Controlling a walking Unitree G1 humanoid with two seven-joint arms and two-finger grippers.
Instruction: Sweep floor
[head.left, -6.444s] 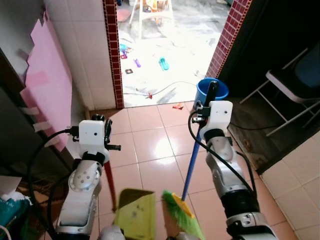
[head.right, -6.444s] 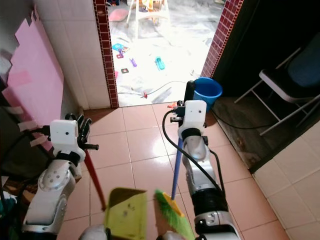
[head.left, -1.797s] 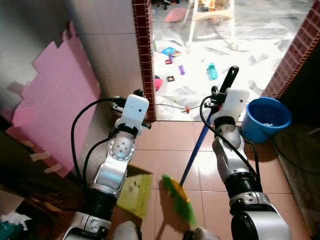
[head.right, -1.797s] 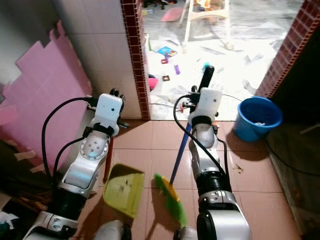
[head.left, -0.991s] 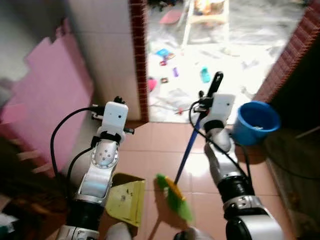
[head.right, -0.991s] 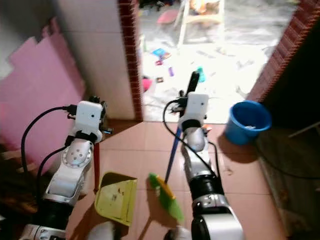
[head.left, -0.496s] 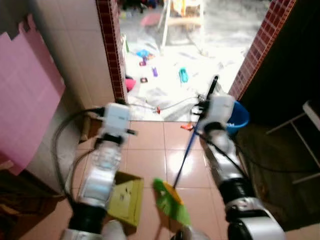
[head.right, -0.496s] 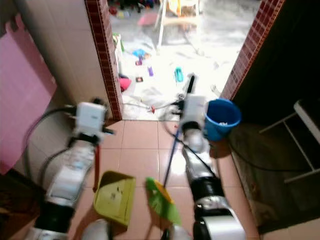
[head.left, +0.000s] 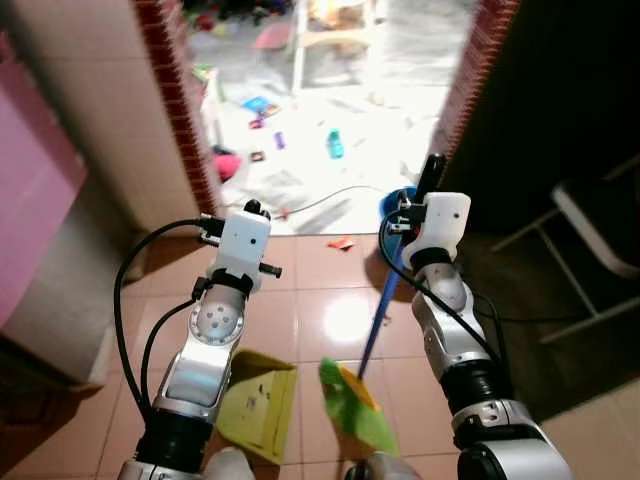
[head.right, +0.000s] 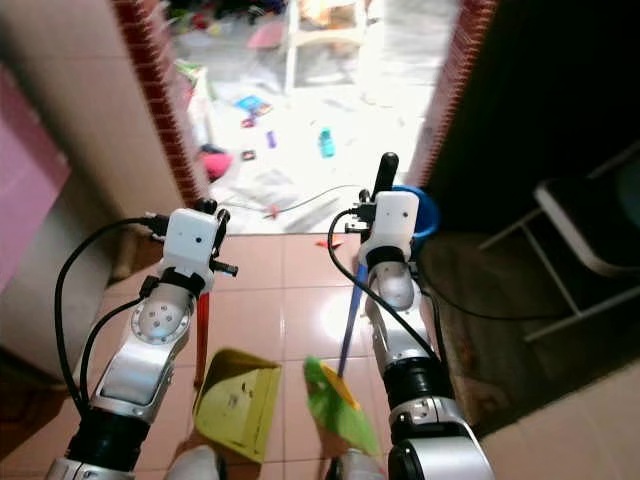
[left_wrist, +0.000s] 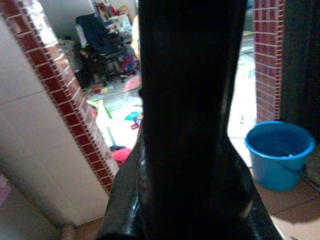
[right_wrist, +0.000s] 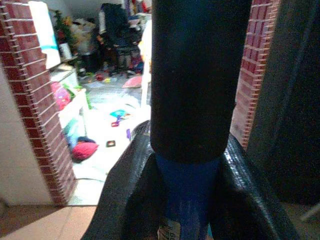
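The right tool (right_wrist: 187, 210) is clamped on the blue broom handle (head.left: 375, 320), green bristles (head.right: 338, 408) low on the glossy terracotta floor (head.left: 310, 280). The left tool (left_wrist: 187, 200) grips the red-handled yellow dustpan (head.right: 236, 403) beside them. Ahead, a brick-edged doorway (head.left: 170, 110), blue bucket (left_wrist: 277, 152), littered pale floor (head.left: 330, 110).

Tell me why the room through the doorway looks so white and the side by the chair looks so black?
In the left eye view, bright light washes out the littered floor past the doorway, and a shiny glare spot sits on the tiles. In the right eye view, the corner by the folding chair is deep in shadow. In the right wrist view, the broom handle is a dark, close-up shape.
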